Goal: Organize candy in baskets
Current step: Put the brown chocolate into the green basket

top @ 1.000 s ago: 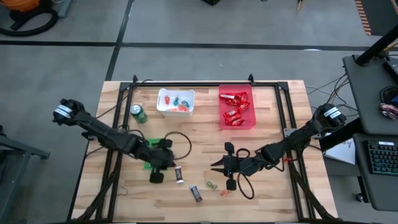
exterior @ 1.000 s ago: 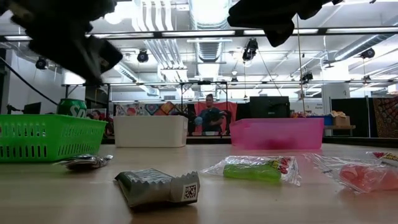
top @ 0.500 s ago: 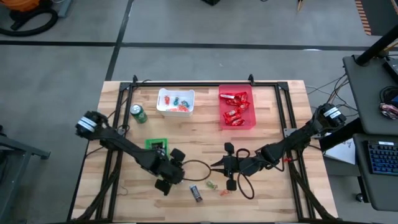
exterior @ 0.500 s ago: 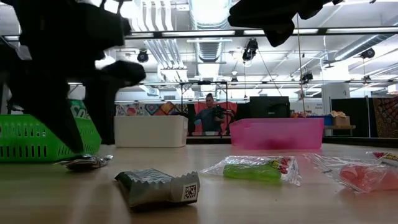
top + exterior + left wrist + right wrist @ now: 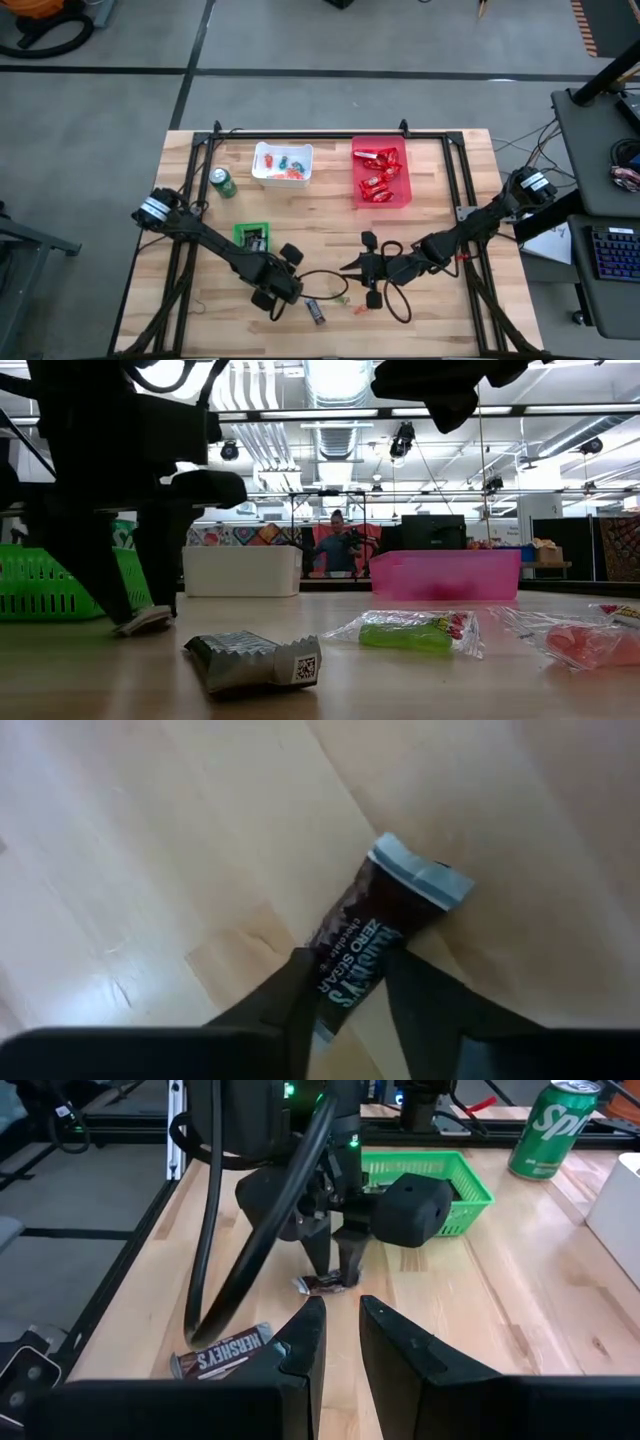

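Wrapper (image 5: 372, 952) reads "ZERO SUGAR" between end effector (image 5: 352, 992) fingers.

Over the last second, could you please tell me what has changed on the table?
The left hand moved from the green basket toward the table's front edge and came down astride a dark mini bar. The right hand, the Hershey's bar and the other baskets stayed put.

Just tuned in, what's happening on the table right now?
The left gripper is down on the wood with its jaws around a dark mini bar, beside the green basket. The right gripper hovers over loose candy near the front edge. Red bars already sit in the red basket, small pieces in the white basket.
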